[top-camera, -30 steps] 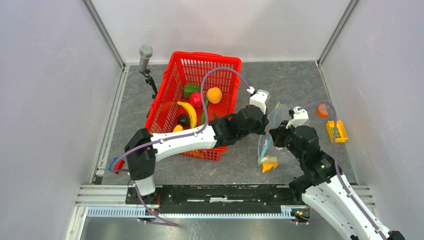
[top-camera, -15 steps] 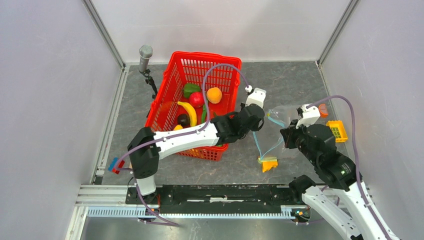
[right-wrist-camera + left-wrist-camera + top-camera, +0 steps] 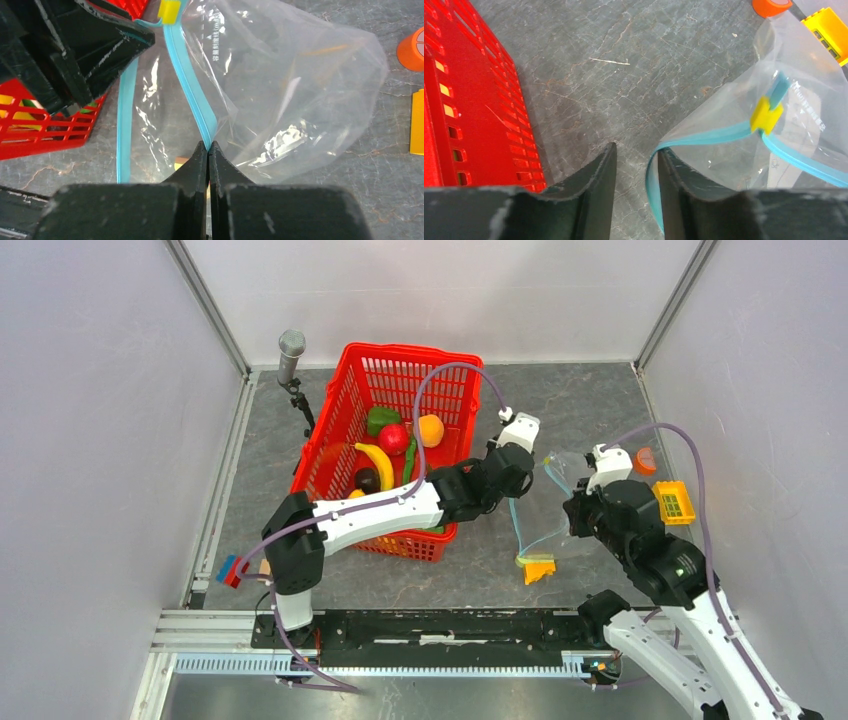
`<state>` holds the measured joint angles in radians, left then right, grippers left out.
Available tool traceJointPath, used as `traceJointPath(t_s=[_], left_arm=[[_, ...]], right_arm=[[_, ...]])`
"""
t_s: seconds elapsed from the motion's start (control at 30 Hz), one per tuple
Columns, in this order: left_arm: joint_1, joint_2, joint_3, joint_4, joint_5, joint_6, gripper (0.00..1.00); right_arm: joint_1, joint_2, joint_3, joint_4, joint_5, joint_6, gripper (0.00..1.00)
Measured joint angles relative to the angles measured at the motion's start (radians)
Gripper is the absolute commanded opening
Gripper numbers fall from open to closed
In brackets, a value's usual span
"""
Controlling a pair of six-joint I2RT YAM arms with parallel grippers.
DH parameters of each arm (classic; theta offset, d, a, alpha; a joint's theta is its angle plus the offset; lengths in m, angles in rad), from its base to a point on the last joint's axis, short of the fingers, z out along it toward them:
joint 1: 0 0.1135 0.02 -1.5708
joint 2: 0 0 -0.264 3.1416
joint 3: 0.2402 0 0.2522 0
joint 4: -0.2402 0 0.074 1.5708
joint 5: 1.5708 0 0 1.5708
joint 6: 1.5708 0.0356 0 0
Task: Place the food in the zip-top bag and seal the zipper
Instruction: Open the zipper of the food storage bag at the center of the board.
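A red plastic lattice basket point(image 3: 400, 375) stands on the grey marbled table point(image 3: 590, 400), left of centre. It holds the toy food: a yellow banana point(image 3: 377, 462), a red apple point(image 3: 392, 439), an orange point(image 3: 430, 429), a green pepper point(image 3: 381, 419) and a dark eggplant point(image 3: 367, 479).

Just right of the basket lies the clear crinkly zip-top bag point(image 3: 300, 100), between the basket and a small yellow crate point(image 3: 673, 502). Its mouth faces the basket and gapes. The two halves of the thin light blue zipper point(image 3: 187, 85) run apart from each other, and a small yellow slider point(image 3: 765, 116) sits on the strip. A yellow-orange block point(image 3: 540, 570) lies at the bag's near edge, and an orange round piece point(image 3: 645, 460) lies beyond the crate.

The left arm stretches from its base diagonally across the basket's front wall, with its wrist past the basket's right front corner. The left gripper point(image 3: 634, 150) points at the bag's mouth with its fingers spread a little. Bare table shows in the gap, and the zipper's curved end lies against the inner face of the finger nearer the bag, unclamped.

The right arm rises from its base, folds at the elbow and brings its wrist over the bag's right side. The right gripper point(image 3: 208, 146) has its fingers pressed together, pinching the zipper half on the bag's body side.
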<state>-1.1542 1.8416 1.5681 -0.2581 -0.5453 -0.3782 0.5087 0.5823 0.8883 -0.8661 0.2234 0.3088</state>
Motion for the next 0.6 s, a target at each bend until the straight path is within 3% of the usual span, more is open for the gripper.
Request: traceJointPath(t_s=[0.2, 0.37, 0.6], left_arm=[[0.011, 0.0, -0.001, -0.003, 0.099, 0.021, 0.79], [0.013, -0.031, -0.023, -0.008, 0.207, 0.019, 0.86], [0.013, -0.094, -0.018, -0.026, 0.267, 0.019, 0.86]], right_arm=[[0.0, 0.06, -0.059, 0.107, 0.033, 0.016, 0.0], [0.0, 0.117, -0.093, 0.183, 0.052, 0.028, 0.0], [0.0, 0.146, -0.095, 0.242, 0.059, 0.036, 0.0]])
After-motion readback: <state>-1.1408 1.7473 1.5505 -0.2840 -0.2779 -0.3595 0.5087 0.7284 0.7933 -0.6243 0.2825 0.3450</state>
